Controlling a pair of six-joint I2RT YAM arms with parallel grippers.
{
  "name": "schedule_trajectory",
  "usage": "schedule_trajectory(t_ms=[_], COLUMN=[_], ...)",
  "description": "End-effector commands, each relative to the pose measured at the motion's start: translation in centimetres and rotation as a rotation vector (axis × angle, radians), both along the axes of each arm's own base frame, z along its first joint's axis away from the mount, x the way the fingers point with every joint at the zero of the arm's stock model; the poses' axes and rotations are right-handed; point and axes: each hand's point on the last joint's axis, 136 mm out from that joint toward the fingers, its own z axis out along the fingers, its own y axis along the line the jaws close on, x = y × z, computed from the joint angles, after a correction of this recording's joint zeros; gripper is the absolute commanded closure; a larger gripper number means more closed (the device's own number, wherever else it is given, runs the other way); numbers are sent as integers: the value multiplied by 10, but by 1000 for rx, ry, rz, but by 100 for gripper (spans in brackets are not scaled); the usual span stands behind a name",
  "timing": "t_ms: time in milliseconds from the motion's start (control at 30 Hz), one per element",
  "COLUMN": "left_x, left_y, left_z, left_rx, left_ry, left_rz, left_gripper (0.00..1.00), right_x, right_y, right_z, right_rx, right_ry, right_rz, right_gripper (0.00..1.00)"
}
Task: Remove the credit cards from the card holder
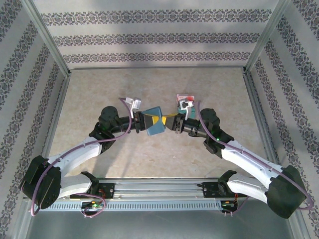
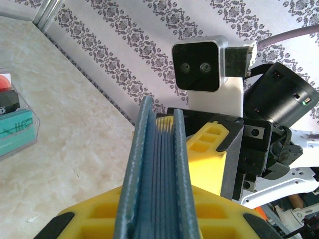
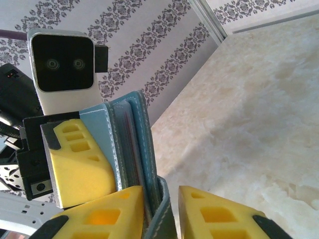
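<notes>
1. Card holder [image 1: 155,124]: teal-blue, up off the tabletop [image 1: 99,94], hanging between the two claws where the arms meet.
2. Left claw [image 2: 157,225]: clamped on the card holder. Its own view shows the holder edge-on, rising straight out from between the yellow fingers [image 2: 92,219], which press on both covers.
3. Between the covers: thin blue-grey layers, close-packed. Cannot tell cards from pockets there.
4. Right claw [image 3: 162,215]: narrow, a little apart. One flap edge of the holder sits in the gap. It lies against one finger, with a thin sliver of space on the other side, so it looks unpinched.
5. Relative to the right claw, the holder stands just ahead of and above the fingertips, tilted to the view's left. A reddish edge shows between its covers.
6. The two claws face each other tip to tip, with the holder's body between them.
7. Small things: red-orange, black and teal, on the tabletop in a clear plastic box. They lie well off to the left in the left claw's view. From above they lie just beyond the right claw's wrist, apart from the holder.
</notes>
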Motion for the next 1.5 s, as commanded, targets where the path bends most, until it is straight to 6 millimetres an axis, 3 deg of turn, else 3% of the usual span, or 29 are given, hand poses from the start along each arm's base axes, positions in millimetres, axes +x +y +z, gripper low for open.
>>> schedule_trajectory(t_ms=[0, 267, 400, 467, 600, 767, 1467], left_x=[-8, -1, 5, 6, 7, 6, 19], left_y=[-3, -3, 0, 1, 1, 1, -11], left_z=[29, 23, 9, 2, -8, -14, -20], left_rx=[-61, -48, -10, 7, 22, 23, -3], left_ry=[-86, -54, -2, 19, 65, 97, 133], left_rz=[-34, -4, 35, 44, 50, 46, 21], left_gripper=[87, 82, 54, 46, 31, 19, 14], right_x=[-17, -17, -9, -6, 0, 4, 10], right_y=[13, 10, 1, -3, -8, -14, -15], right_z=[10, 10, 12, 11, 9, 8, 12], right_rx=[38, 32, 12, -3, -19, -38, -141], right_ry=[-32, -42, -47, -40, -18, -19, -51], right_rz=[119, 107, 34, -1, -57, -113, -205], right_gripper=[72, 99, 100, 100, 100, 100, 100])
